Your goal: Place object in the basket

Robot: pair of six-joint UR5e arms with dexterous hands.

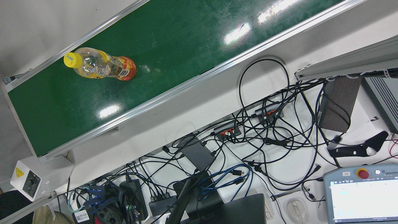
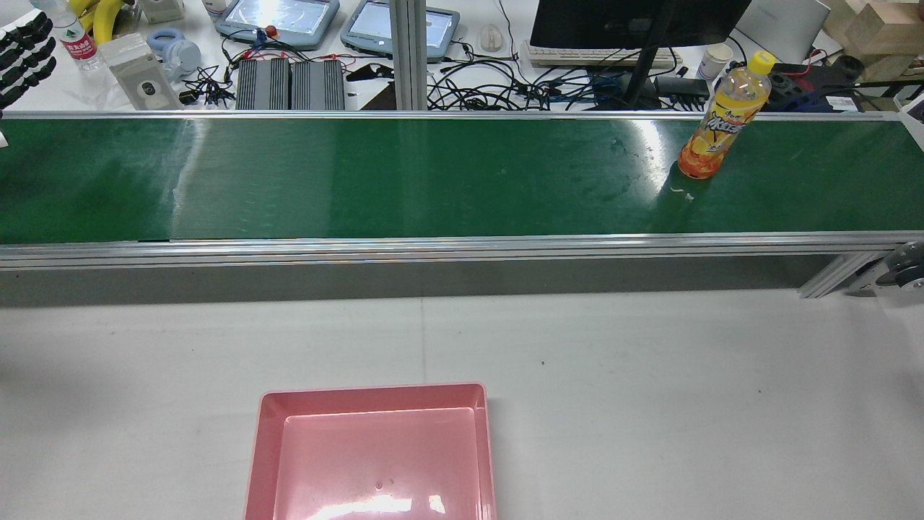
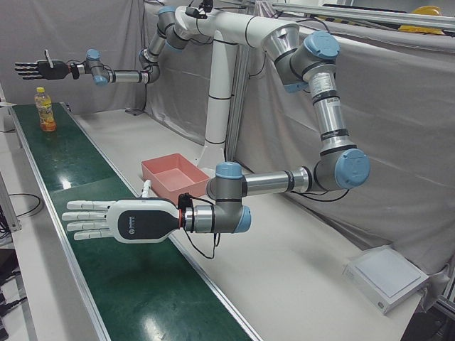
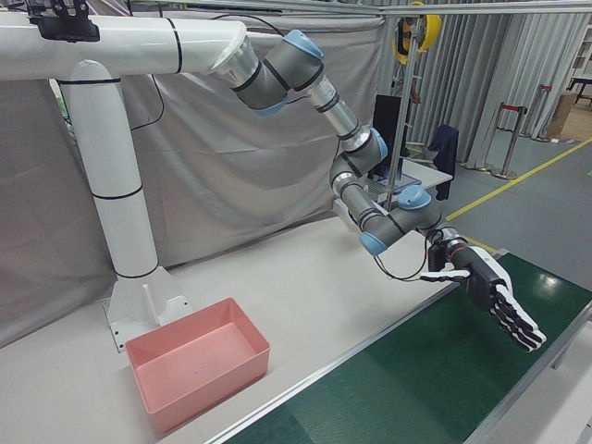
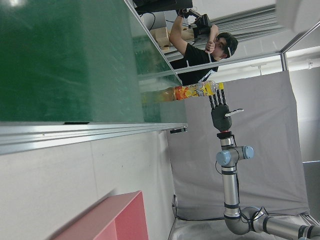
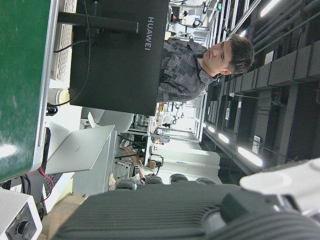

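My left robot hand point(image 3: 106, 220) is flat and spread wide over the green conveyor belt point(image 3: 106, 270), palm sideways, holding nothing and touching nothing. My right robot hand point(image 3: 41, 69) is likewise open with fingers extended, empty, raised above the belt's far end; it also shows in the left-front view point(image 4: 495, 296).

The orange drink bottle point(image 2: 722, 119) stands upright on the belt near my right end, yellow cap up, long axis vertical, below my right robot hand and apart from it.

The pink basket point(image 2: 375, 455) sits on the white table point(image 2: 650, 397), well apart from the bottle.
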